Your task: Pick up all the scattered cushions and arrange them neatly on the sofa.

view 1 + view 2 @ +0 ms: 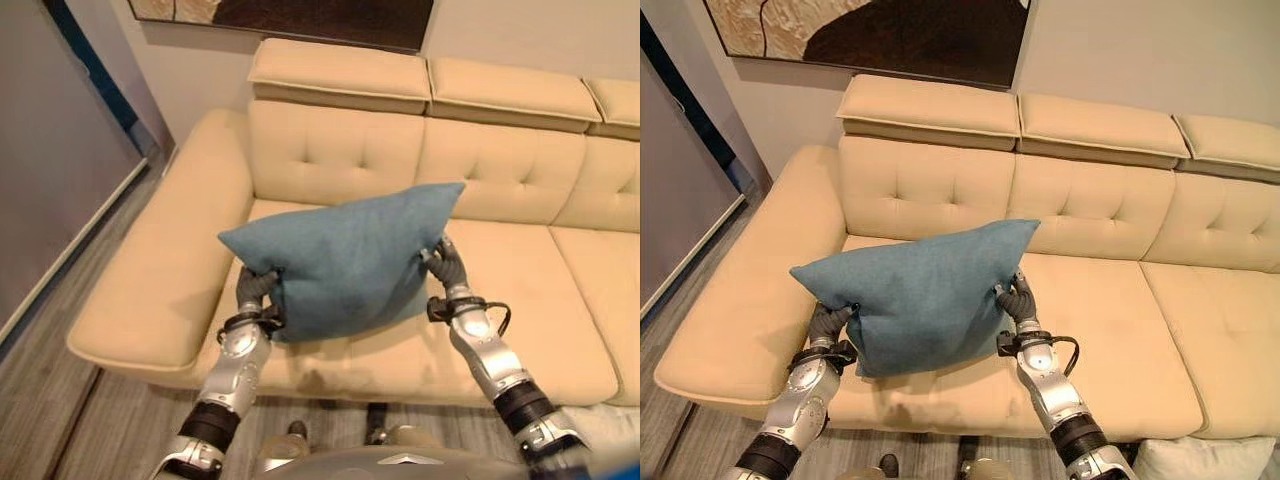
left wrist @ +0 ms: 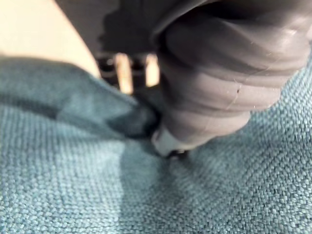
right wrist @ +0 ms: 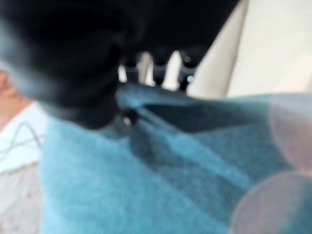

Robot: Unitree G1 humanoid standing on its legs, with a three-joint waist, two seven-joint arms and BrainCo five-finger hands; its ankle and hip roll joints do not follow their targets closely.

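Cushion point(image 1: 920, 295), teal, held up between both hands over cream sofa point(image 1: 1110, 300) seat near its left end. Left hand point(image 1: 252, 288) grips its left edge, right hand point(image 1: 447, 265) its right edge, fingers pinching fabric. Second pale cushion point(image 1: 1205, 458) on floor, lower right.

Two silver-grey metal forearms come into the head views, each ringed near the elbow by a black band with a bright silver collar. The left robot hand point(image 1: 255, 287) wears a dark grey ribbed cover over wrist and back; same on the right robot hand point(image 1: 447, 265). Up close, that cover shows soft rounded ridges, and dark fingers point(image 2: 124, 72) line up behind.
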